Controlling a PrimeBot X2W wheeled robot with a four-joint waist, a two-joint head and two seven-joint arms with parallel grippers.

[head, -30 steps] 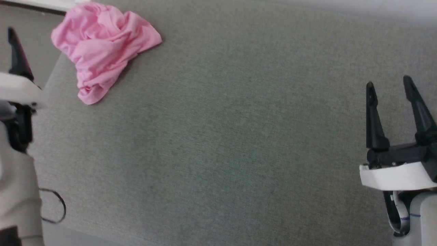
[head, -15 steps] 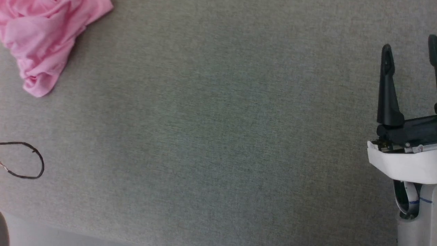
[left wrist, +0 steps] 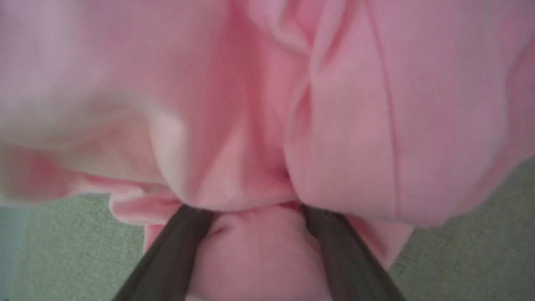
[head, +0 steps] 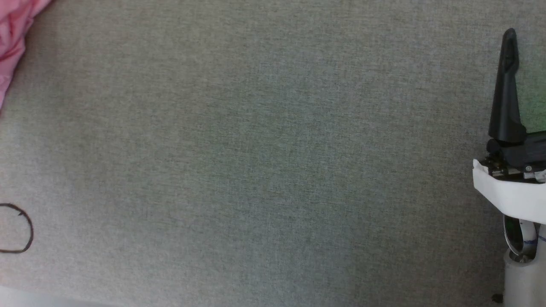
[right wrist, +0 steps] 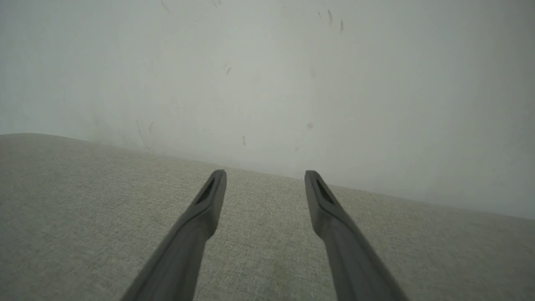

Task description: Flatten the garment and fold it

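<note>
At the head view's top-left corner, the crumpled pink garment (head: 12, 34) is seen lying on the grey tabletop (head: 273, 153). Its folds are straddled by the left gripper (left wrist: 250, 209): jaws spread wide, fabric bulging between them, tips hidden under a fold. Well apart, the right gripper (right wrist: 265, 175) is held released and empty over the tabletop.

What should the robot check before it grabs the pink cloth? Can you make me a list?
1. Left gripper open: ok.
2. Garment between its jaws: ok, fabric bulges up between them.
3. Garment lying flat: not ok, it is bunched in folds.
4. Right gripper open and empty above the grey surface: ok.
5. Garment well inside the head view: not ok, just a bit at the upper left corner.
6. Which part of the garment is about to be caught: cannot tell.
</note>
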